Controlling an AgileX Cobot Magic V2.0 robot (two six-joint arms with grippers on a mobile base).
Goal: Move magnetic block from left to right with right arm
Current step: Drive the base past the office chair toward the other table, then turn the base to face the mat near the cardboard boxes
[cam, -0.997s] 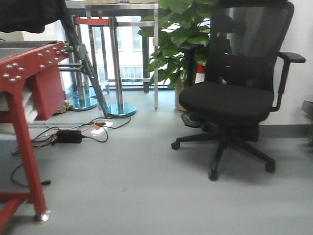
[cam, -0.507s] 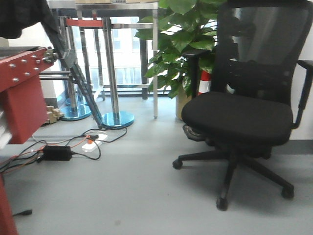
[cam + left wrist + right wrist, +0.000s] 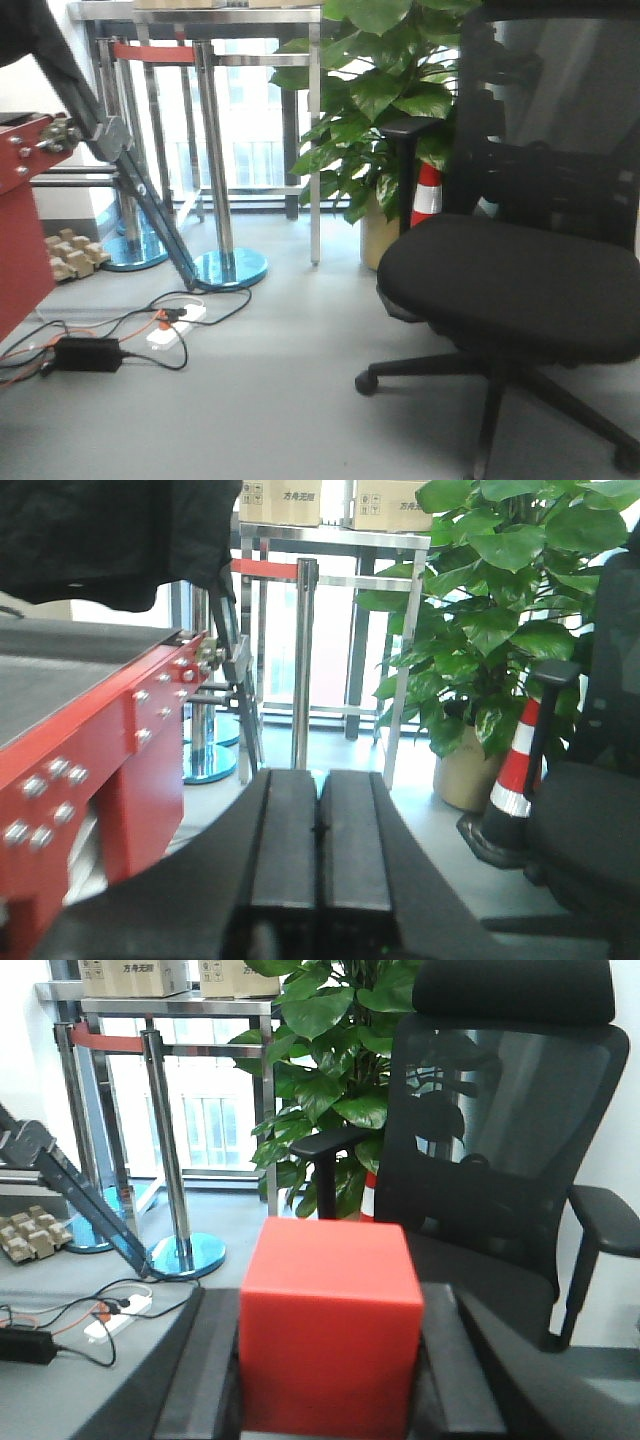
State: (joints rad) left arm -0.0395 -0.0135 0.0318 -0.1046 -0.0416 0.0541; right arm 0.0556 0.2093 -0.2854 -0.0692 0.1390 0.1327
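Right wrist view: right gripper (image 3: 330,1360) clamped on magnetic block (image 3: 330,1330), office chair (image 3: 510,1160) behind. Block likely rigid, light, smooth; grip flat opposite faces; left gripper (image 3: 320,850) closed, empty.

On my right wrist feed I see the magnetic block (image 3: 330,1330), a bright-red cube, matte and crisp-edged. It sits upright and square between the dark fingers of the right gripper (image 3: 330,1390), touching both, with its top face rising above them.

An office, shown by swivel chair (image 3: 510,290) and potted plant (image 3: 380,100).
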